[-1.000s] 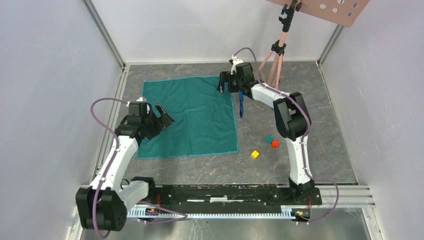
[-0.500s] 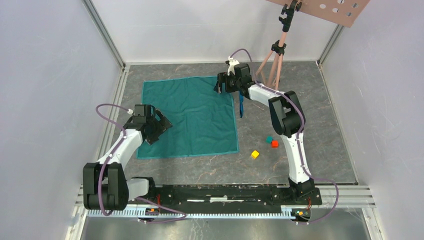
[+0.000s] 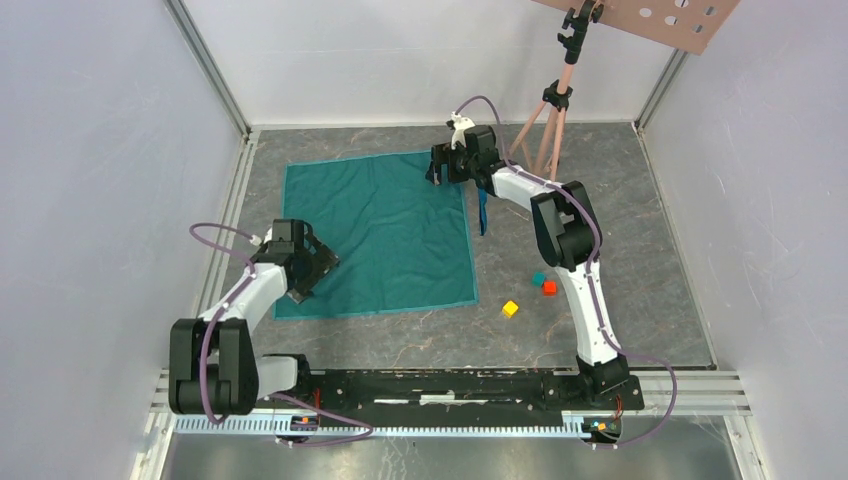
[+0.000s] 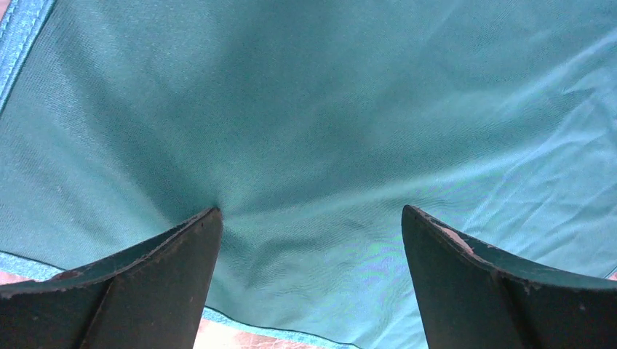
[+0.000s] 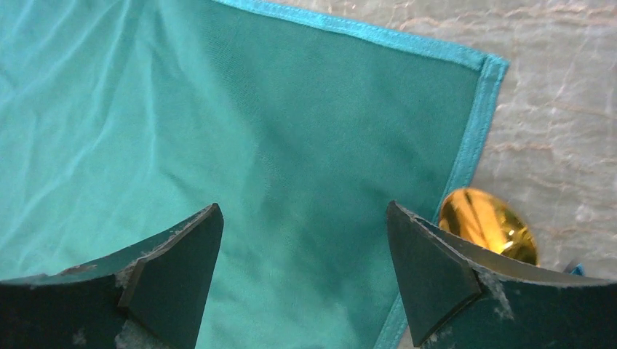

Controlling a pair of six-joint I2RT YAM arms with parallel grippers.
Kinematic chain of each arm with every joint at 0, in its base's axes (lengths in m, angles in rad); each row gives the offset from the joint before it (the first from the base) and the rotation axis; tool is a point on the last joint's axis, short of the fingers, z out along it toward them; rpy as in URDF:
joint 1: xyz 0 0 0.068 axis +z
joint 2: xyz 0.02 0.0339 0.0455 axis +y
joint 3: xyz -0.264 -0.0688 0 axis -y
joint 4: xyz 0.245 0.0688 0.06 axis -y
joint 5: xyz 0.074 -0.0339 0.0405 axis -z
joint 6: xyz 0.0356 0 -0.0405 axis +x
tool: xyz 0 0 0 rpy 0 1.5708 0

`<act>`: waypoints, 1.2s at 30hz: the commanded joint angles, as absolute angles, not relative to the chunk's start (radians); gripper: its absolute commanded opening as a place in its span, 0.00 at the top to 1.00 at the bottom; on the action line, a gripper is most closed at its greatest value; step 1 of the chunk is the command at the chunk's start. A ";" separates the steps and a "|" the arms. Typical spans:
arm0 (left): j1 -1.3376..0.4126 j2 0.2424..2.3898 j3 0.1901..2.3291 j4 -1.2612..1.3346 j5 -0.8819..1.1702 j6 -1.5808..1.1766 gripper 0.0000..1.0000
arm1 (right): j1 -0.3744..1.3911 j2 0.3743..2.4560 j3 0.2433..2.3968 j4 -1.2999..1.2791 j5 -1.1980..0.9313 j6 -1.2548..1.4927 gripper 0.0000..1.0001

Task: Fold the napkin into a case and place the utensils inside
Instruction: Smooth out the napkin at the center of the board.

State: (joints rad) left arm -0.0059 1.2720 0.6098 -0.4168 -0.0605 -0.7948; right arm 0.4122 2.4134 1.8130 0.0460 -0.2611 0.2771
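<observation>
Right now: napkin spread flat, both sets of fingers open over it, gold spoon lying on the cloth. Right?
Not quite. The spoon lies off the napkin, on the bare table just beside the hemmed edge; the right wrist view shows it. The rest stands.

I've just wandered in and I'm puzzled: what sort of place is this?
Probably a robotics test booth: plain white walls on three sides, a left arm and right arm bolted to a rail, a tripod behind.
</observation>
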 commanded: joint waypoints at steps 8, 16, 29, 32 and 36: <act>-0.002 1.115 0.571 -0.520 -0.064 -0.826 0.00 | 0.423 2.448 1.981 -0.119 -0.169 0.113 0.07; -0.002 1.046 0.796 -0.655 0.098 -0.579 0.00 | 0.511 2.125 1.831 -0.304 -0.006 0.182 0.02; -0.002 0.853 0.847 -0.659 0.212 -0.358 0.00 | 0.566 1.593 1.205 -0.550 -0.018 0.720 0.02; -0.002 0.827 0.825 -0.644 0.184 -0.351 0.00 | 0.592 1.494 1.050 -0.517 -0.035 0.852 0.02; -0.002 0.811 0.813 -0.621 0.200 -0.347 0.00 | 0.669 1.498 1.014 -0.607 0.056 0.966 0.02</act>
